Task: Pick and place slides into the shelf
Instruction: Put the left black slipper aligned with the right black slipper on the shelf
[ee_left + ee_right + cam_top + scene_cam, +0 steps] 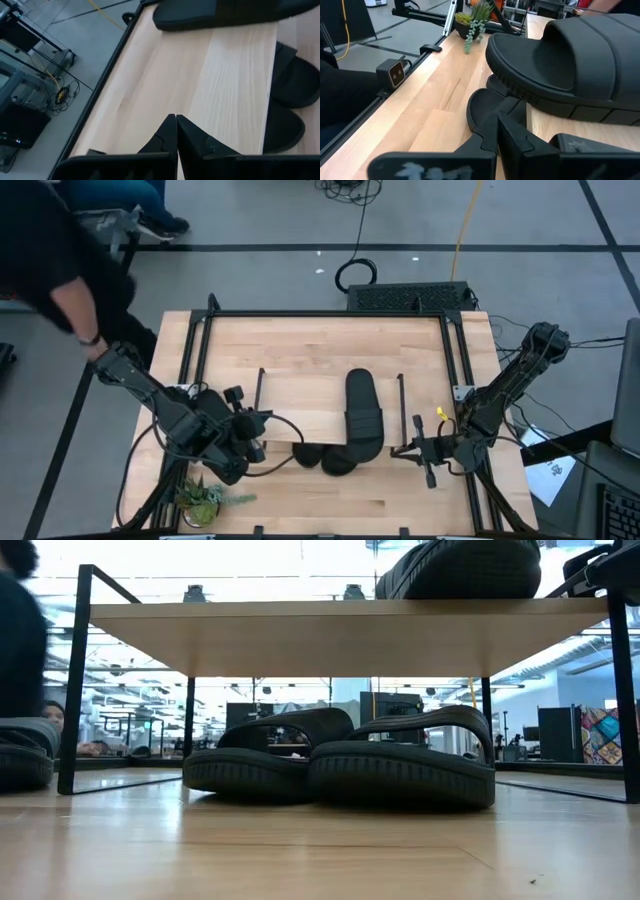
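**Desk:** Where are the matte black ribbed-strap slides?

**Photographer:** One (pixel 364 412) lies atop the low light-wood, wire-legged shelf (pixel 300 395); two (pixel 330 765) sit beneath. Both end effectors, left (pixel 176 131) and right (pixel 497 131), are pressed together, empty, just beside the shelf's ends.

**Desk:** Handling?

**Photographer:** Probably light, flexible foam; pinch the strap.

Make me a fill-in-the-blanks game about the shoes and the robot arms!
1. One slide lies on ___ of the shelf.
2. In the low view, ___ slides sit under the shelf's plank.
3. The left gripper has its jaws ___.
4. A small potted ___ stands at the table's corner by the left arm.

Missing words: top; two; shut; plant
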Controlling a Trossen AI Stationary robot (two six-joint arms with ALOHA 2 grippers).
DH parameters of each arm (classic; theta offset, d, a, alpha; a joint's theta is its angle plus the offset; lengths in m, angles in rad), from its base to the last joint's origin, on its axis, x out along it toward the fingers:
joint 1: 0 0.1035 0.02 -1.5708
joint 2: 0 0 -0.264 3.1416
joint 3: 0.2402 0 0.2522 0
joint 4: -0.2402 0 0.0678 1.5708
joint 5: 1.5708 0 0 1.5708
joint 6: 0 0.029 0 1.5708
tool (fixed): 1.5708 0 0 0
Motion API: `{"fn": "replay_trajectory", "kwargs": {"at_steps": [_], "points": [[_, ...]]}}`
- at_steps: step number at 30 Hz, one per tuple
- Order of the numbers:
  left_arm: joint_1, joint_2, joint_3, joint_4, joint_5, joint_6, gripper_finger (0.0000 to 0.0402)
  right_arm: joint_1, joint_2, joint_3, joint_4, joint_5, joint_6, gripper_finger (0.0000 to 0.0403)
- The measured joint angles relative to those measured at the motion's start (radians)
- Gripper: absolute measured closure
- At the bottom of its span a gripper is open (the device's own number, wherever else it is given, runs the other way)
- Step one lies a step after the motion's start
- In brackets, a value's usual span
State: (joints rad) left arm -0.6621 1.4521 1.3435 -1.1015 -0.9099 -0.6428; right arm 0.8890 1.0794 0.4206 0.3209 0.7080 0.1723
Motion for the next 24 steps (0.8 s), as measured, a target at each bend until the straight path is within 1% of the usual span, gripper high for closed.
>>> {"fn": "replay_trajectory", "kwargs": {"at_steps": [6, 10, 12, 16, 18, 21, 24], "points": [[0.001, 0.0, -0.043, 0.006, 0.011, -0.03, 0.0401, -0.006, 0.0, 0.0, 0.004, 0.037, 0.021, 0.0403], [-0.001, 0.0, -0.05, 0.007, 0.022, -0.041, 0.0401, -0.006, 0.0, 0.0, 0.011, 0.031, 0.025, 0.0403], [-0.003, 0.0, -0.05, 0.007, 0.03, -0.04, 0.0401, -0.002, 0.0, 0.0, 0.031, 0.013, 0.019, 0.0403], [-0.015, 0.0, -0.05, 0.007, 0.038, -0.012, 0.0401, 0.017, 0.0, 0.0, 0.091, -0.103, -0.064, 0.0403], [-0.02, 0.0, -0.05, 0.007, 0.038, 0.007, 0.0401, 0.033, 0.0, 0.0, 0.126, -0.128, -0.108, 0.0403], [-0.021, 0.0, -0.05, 0.007, 0.031, 0.015, 0.0401, 0.058, 0.0, 0.0, 0.148, -0.135, -0.157, 0.0403], [-0.021, 0.0, -0.05, 0.013, 0.013, 0.045, 0.0401, 0.078, 0.0, 0.0, 0.147, -0.136, -0.162, 0.0403]]}}
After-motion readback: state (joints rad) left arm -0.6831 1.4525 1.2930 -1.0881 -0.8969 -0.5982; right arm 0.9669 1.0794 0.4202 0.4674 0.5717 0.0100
